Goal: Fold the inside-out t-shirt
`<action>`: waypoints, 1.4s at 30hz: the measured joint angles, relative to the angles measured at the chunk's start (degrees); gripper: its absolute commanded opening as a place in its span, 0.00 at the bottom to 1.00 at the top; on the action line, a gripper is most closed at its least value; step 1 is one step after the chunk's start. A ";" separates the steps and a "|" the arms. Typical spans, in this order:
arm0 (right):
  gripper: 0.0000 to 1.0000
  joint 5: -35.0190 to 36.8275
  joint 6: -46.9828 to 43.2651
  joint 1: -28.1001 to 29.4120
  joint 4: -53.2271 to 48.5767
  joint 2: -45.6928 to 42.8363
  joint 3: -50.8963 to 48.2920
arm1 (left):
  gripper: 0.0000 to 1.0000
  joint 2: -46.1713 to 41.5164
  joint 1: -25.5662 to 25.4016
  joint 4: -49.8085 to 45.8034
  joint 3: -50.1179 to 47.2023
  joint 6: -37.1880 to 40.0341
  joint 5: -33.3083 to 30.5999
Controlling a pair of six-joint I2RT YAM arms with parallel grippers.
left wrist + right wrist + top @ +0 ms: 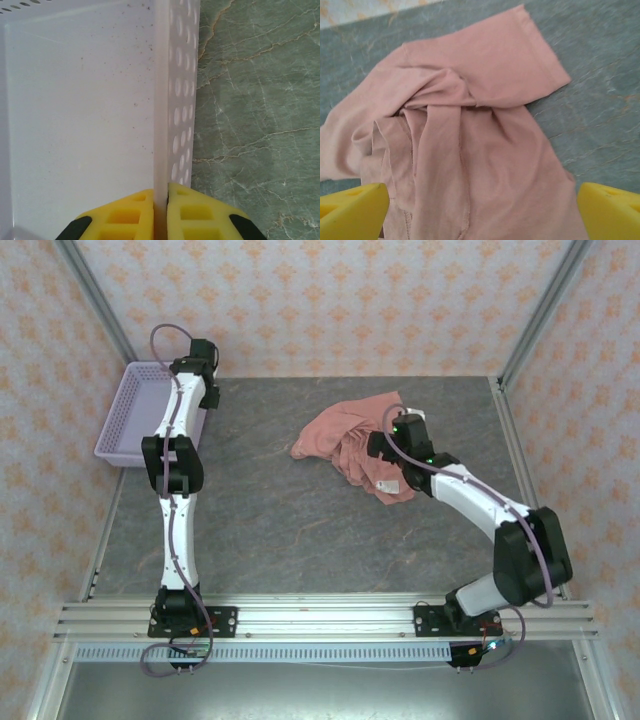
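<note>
I am pinching the perforated wall of the lavender basket point(161, 100) with my left gripper point(160, 192), and I am holding my right gripper point(480, 192) spread wide just above the crumpled pink t-shirt point(470, 125), which is lying right of the table's point(260, 520) middle

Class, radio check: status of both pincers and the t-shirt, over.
Left pincer shut on basket wall. Right pincer open, over crumpled t-shirt. Nothing blocking it.

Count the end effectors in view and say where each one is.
2. The left end effector grips the wall of the lavender basket at far left; the right end effector hangs open above the crumpled t-shirt, right of centre.
</note>
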 measured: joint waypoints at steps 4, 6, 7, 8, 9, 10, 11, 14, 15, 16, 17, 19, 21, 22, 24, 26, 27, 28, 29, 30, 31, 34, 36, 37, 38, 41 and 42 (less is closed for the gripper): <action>0.87 -0.79 -0.44 1.20 -2.91 5.07 3.52 | 0.51 0.00 0.00 0.00 0.90 -1.66 -0.57; 0.79 -1.14 -0.83 1.77 -4.46 7.61 5.27 | 0.57 -0.07 0.07 0.04 1.40 -2.27 -0.04; 0.73 -1.53 -0.87 2.01 -5.25 9.22 6.43 | 0.60 -0.35 0.11 0.17 1.40 -2.91 0.68; 0.66 -1.88 -1.07 2.25 -5.81 10.64 7.52 | 0.62 -0.63 0.11 0.17 1.33 -3.32 1.66; 0.56 -2.38 -0.92 2.51 -6.23 12.70 9.11 | 0.63 -1.20 0.11 0.33 0.94 -3.80 2.78; 0.44 -2.56 -0.90 2.71 -6.38 14.64 10.56 | 0.64 -2.29 0.11 0.85 -0.33 -4.59 4.13; 0.34 -2.62 -0.74 2.91 -6.38 16.20 11.65 | 0.64 -3.61 0.11 1.05 -1.62 -5.09 5.22; 0.07 -1.92 -1.16 3.06 -6.99 18.64 12.52 | 0.67 -11.06 -0.22 7.26 -10.80 -7.63 9.86; 0.00 -1.44 -1.36 2.89 -7.37 18.69 12.50 | 0.69 -16.90 -0.59 10.01 -19.10 -9.18 12.15; 0.00 -1.03 -1.42 2.58 -7.39 18.34 12.41 | 0.70 -22.86 -1.38 12.55 -26.86 -10.67 14.71; 0.00 -0.96 -1.44 2.21 -7.02 17.77 12.17 | 0.71 -27.30 -2.34 14.95 -32.33 -11.96 16.41; 0.00 -1.25 -1.66 0.92 -6.43 15.26 10.80 | 0.72 -36.54 -6.32 22.29 -43.15 -14.29 20.04; 0.00 -2.14 -1.75 -0.70 -6.29 12.17 9.44 | 0.73 -41.62 -11.34 28.33 -49.70 -15.80 23.02; 0.00 -2.78 -1.73 -1.64 -6.23 10.62 8.96 | 0.74 -42.60 -14.75 31.47 -52.22 -16.33 24.87; 0.00 -3.72 -1.73 -3.34 -6.05 8.24 8.44 | 0.75 -40.74 -19.87 34.88 -53.77 -16.52 27.67; 0.00 -4.39 -1.73 -4.92 -6.03 6.38 8.24 | 0.75 -35.21 -23.63 36.57 -53.55 -16.44 29.62; 0.00 -4.68 -1.70 -5.53 -6.03 5.73 8.15 | 0.74 -31.85 -24.79 36.83 -53.37 -16.31 30.23; 0.00 -5.07 -1.53 -6.10 -6.03 5.14 8.09 | 0.74 -28.46 -25.53 36.76 -53.37 -16.31 30.56; 0.00 -5.29 -1.33 -6.47 -6.03 4.76 8.04 | 0.72 -26.10 -25.83 36.46 -53.37 -16.28 30.71; 0.00 -5.66 -1.07 -6.82 -5.99 4.52 8.04 | 0.68 -22.97 -25.97 35.98 -53.35 -16.28 30.88; 0.00 -5.97 -0.83 -6.99 -5.90 4.44 8.04 | 0.63 -20.87 -25.94 35.32 -53.16 -16.00 30.80; 0.00 -7.50 -0.11 -7.10 -5.90 4.44 8.04 | 0.35 -19.47 -25.00 33.55 -48.15 -15.58 31.85; 0.00 -8.22 -0.02 -7.10 -5.92 4.44 8.11 | 0.12 -19.28 -24.74 33.66 -45.55 -15.65 32.59; 0.00 -8.28 -0.07 -7.10 -6.38 4.44 8.39 | 0.07 -19.30 -24.74 33.66 -45.03 -15.61 33.03; 0.00 -8.24 -0.26 -7.10 -6.97 4.42 8.87 | 0.04 -19.43 -24.76 33.88 -44.87 -15.54 33.42; 0.00 -7.43 -1.86 -7.10 -8.81 2.93 10.67 | 0.00 -22.71 -24.72 35.15 -48.70 -16.72 34.05; 0.00 -7.13 -2.54 -7.10 -9.33 1.60 11.23 | 0.00 -25.38 -24.57 35.63 -51.15 -17.16 34.29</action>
